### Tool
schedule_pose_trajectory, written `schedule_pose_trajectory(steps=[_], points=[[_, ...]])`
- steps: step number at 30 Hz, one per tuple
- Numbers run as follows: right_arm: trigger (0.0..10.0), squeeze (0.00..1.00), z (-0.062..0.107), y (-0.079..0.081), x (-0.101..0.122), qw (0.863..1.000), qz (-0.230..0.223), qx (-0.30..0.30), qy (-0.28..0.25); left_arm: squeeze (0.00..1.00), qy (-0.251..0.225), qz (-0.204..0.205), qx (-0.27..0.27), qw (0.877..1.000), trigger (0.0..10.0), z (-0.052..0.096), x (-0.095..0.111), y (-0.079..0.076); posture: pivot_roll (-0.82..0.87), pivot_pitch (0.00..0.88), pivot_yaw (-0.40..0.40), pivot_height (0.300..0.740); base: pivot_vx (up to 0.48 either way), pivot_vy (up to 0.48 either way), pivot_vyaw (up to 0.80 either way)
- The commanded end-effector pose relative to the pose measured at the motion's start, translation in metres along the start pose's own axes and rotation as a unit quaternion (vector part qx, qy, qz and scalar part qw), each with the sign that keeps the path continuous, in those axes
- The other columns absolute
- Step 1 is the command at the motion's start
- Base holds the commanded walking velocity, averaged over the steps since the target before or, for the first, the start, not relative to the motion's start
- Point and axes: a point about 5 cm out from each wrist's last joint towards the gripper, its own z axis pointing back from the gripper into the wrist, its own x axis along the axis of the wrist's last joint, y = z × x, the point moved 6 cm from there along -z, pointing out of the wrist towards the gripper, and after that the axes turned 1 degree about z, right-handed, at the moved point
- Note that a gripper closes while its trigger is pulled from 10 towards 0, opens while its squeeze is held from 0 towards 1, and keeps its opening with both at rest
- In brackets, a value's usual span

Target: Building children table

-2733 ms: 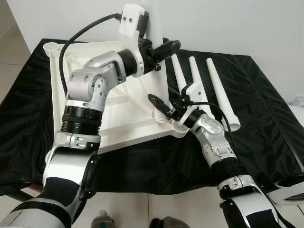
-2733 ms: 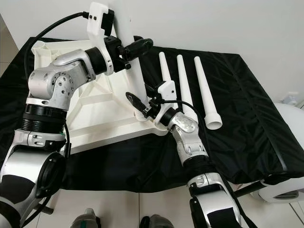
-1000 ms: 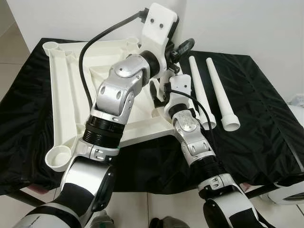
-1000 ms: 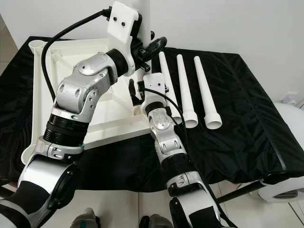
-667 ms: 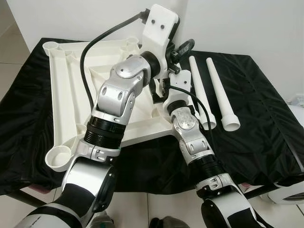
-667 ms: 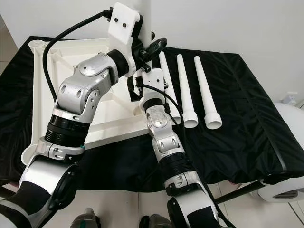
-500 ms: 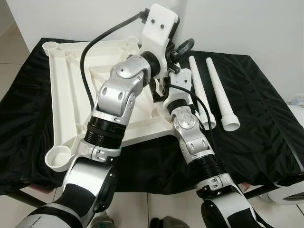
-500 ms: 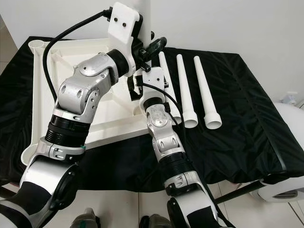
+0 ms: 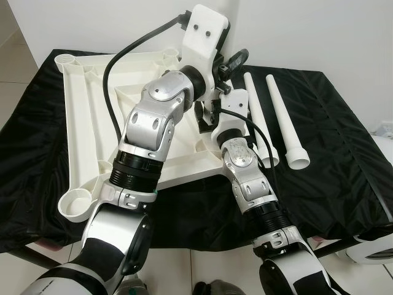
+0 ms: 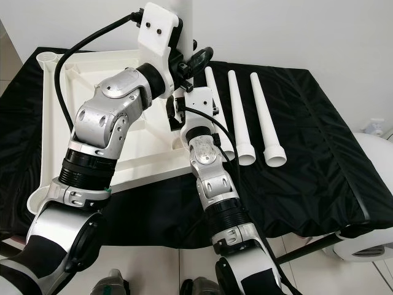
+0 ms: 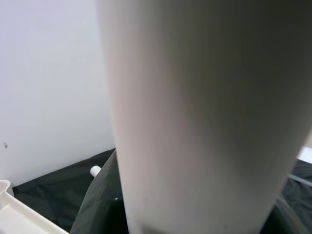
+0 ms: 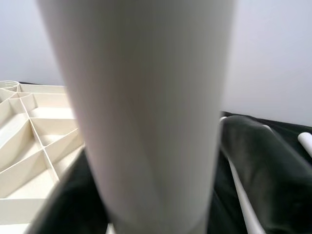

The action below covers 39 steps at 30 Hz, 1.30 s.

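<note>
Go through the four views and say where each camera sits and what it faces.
Left eye view: on the head, looking down at the upturned tabletop, both arms in view.
Right eye view: the same scene, with three loose legs.
Left wrist view: along the left gripper, onto the upright leg.
Right wrist view: along the right gripper, onto that same leg.

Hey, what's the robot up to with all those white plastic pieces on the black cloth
It is putting together a small table. The white tabletop lies upside down on a black-draped surface. Both grippers hold one white leg upright at the tabletop's near right corner: the left gripper grips it higher up, the right gripper near its base. Three more legs lie side by side on the cloth to the right.
</note>
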Motion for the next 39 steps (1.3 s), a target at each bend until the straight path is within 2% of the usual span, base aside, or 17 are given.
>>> schedule_pose_trajectory(steps=[1,14,15,17,18,19,21,22,27,31,32,33,35,37,38,39], points=[[0.0,0.0,0.002,-0.001,-0.008,1.0,-0.007,-0.001,0.018,0.0,-0.021,-0.01,0.067,0.997,10.0,-0.001,0.012,0.011,0.06,0.0,-0.097,0.74,0.0,0.0,0.0],[0.0,0.0,0.005,0.004,-0.02,0.999,-0.005,0.012,0.046,0.0,-0.028,-0.012,0.066,0.997,10.0,-0.001,0.015,0.01,0.06,0.0,-0.097,0.74,0.0,0.0,0.0],[10.0,0.0,0.004,0.005,-0.021,0.999,-0.004,0.015,0.048,0.0,-0.032,-0.012,0.063,0.997,10.0,-0.001,0.017,0.009,0.06,0.0,-0.095,0.74,0.0,0.0,0.0],[10.0,0.0,0.004,0.006,-0.022,0.999,-0.005,0.019,0.051,0.0,-0.036,-0.004,0.056,0.998,10.0,-0.001,0.019,0.007,0.06,0.0,-0.095,0.74,0.0,0.0,0.0],[10.0,0.0,0.004,0.005,-0.022,0.998,-0.01,0.021,0.052,1.0,-0.05,0.025,0.038,0.998,10.0,0.0,0.023,0.002,0.06,0.0,-0.092,0.74,0.0,0.0,0.0],[10.0,0.0,0.004,0.005,-0.022,0.998,-0.01,0.021,0.052,1.0,-0.05,0.025,0.038,0.998,10.0,0.0,0.023,0.002,0.06,0.0,-0.092,0.74,0.0,0.0,0.0],[10.0,0.0,0.003,0.003,-0.023,0.998,-0.016,0.022,0.054,1.0,-0.066,0.061,0.019,0.996,10.0,0.002,0.028,-0.003,0.06,0.0,-0.091,0.74,0.0,0.0,0.0],[10.0,0.0,0.003,0.003,-0.023,0.998,-0.016,0.022,0.054,1.0,-0.066,0.061,0.019,0.996,10.0,0.002,0.028,-0.003,0.06,0.0,-0.091,0.74,0.0,0.0,0.0],[10.0,0.0,0.004,-0.003,-0.024,0.998,-0.026,0.017,0.053,1.0,-0.082,0.111,-0.008,0.99,10.0,0.008,0.032,-0.005,0.06,0.0,-0.084,0.74,0.0,0.0,0.0],[10.0,0.0,0.005,-0.008,-0.027,0.998,-0.036,0.008,0.057,1.0,-0.081,0.121,-0.026,0.989,10.0,0.013,0.028,-0.008,0.06,0.0,-0.081,0.74,0.0,0.0,0.0],[10.0,0.0,0.005,-0.013,-0.028,0.998,-0.038,0.0,0.057,0.94,-0.076,0.123,-0.039,0.989,10.0,0.016,0.025,-0.011,0.06,0.0,-0.078,0.74,0.0,0.0,0.0],[10.0,0.0,0.004,-0.018,-0.026,0.998,-0.044,-0.011,0.053,0.0,-0.073,0.128,-0.04,0.988,10.0,0.02,0.021,-0.011,0.05,0.0,-0.076,0.74,0.0,0.0,0.0],[10.0,0.0,0.004,-0.018,-0.026,0.998,-0.044,-0.011,0.053,0.0,-0.073,0.128,-0.04,0.988,10.0,0.02,0.021,-0.011,0.05,0.0,-0.076,0.74,0.0,0.0,0.0],[10.0,0.0,0.002,-0.03,-0.022,0.997,-0.057,-0.032,0.046,0.0,-0.065,0.141,-0.037,0.987,10.0,0.027,0.013,-0.007,0.05,0.0,-0.074,0.74,0.0,0.0,0.0],[10.0,0.0,0.002,-0.03,-0.022,0.997,-0.057,-0.032,0.046,0.0,-0.065,0.141,-0.037,0.987,10.0,0.027,0.013,-0.007,0.05,0.0,-0.074,0.74,0.0,0.0,0.0],[10.0,0.0,0.001,-0.039,-0.02,0.996,-0.059,-0.049,0.043,0.0,-0.059,0.149,-0.026,0.987,10.0,0.032,0.008,-0.003,0.05,0.0,-0.073,0.74,0.0,0.0,0.0]])
